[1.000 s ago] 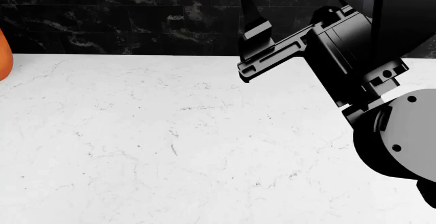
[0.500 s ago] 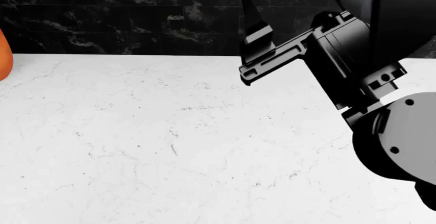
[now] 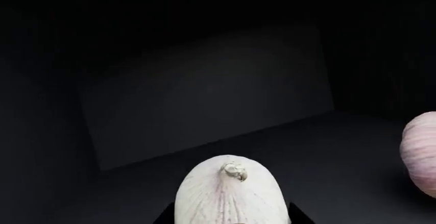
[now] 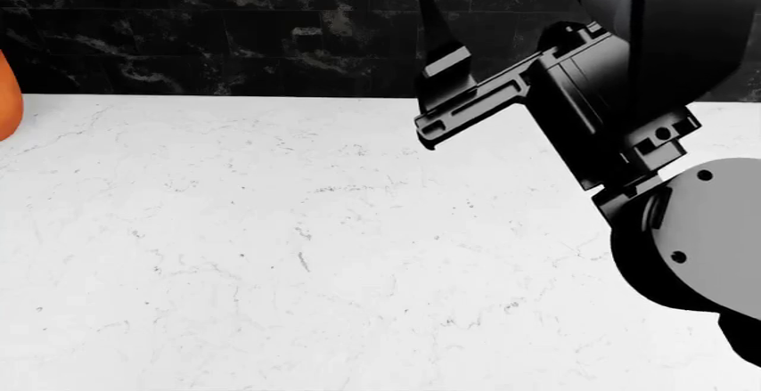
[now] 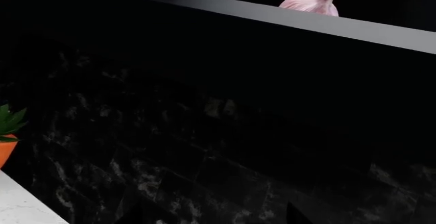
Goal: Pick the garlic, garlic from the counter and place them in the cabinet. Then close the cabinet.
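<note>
Head view is bright and flat: the white worktop [image 4: 238, 248] is evenly lit with barely any shadow under the right arm [image 4: 618, 133], and everything's razor sharp with no blur or edge warping. Both wrist views are really dim, mostly near-black. Inside the cabinet [image 3: 204, 101] only the garlic [image 3: 228, 196] catches light, and the pink garlic [image 5: 312, 2] glows softly over the dark wall tiles [image 5: 204, 147].

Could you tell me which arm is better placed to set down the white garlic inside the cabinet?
The left. Its wrist view shows the white garlic between its fingers, inside the dark cabinet, near the pinkish garlic. The right gripper hangs empty above the counter.
</note>
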### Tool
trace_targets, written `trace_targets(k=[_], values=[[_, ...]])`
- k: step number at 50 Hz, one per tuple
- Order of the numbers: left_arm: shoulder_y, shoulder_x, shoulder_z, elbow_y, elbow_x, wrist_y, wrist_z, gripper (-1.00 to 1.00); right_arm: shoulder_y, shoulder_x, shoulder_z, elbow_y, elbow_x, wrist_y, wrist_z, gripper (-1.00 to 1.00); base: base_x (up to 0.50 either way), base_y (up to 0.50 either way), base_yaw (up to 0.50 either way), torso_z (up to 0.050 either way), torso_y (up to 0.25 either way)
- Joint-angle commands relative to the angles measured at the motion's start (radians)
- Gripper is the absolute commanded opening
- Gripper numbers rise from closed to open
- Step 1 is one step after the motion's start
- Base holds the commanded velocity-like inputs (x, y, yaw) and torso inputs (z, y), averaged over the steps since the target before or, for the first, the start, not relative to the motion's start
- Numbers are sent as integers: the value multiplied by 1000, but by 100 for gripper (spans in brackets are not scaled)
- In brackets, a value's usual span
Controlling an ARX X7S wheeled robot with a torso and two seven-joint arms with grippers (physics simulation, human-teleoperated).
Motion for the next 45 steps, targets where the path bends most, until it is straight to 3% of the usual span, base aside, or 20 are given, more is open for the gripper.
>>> trace_targets(k=[1,4,10,11,29,38,45], values=[[-124,153,94,-427,260,81,297,-100,10,-8,3,7,3,9,-2,100,0,0,0,0,0],[-124,204,-88,-504,539,53,417,-100,5,-5,3,5,1,6,-1,100,0,0,0,0,0],[-124,204,-109,-518,577,13,451,-100,-1,-9,2,9,-2,3,-4,100,0,0,0,0,0],[-124,204,-116,-519,584,8,453,100,-2,-9,2,9,-3,2,-4,100,0,0,0,0,0],[-124,204,-123,-506,605,0,449,100,-20,-10,-2,6,-11,-3,-6,100,0,0,0,0,0],[-124,203,-239,-458,734,42,423,100,-16,-15,-2,7,-12,2,-10,100,0,0,0,0,0],[-34,150,-270,-157,714,-34,380,100,-14,-25,-3,11,-14,6,-12,100,0,0,0,0,0]])
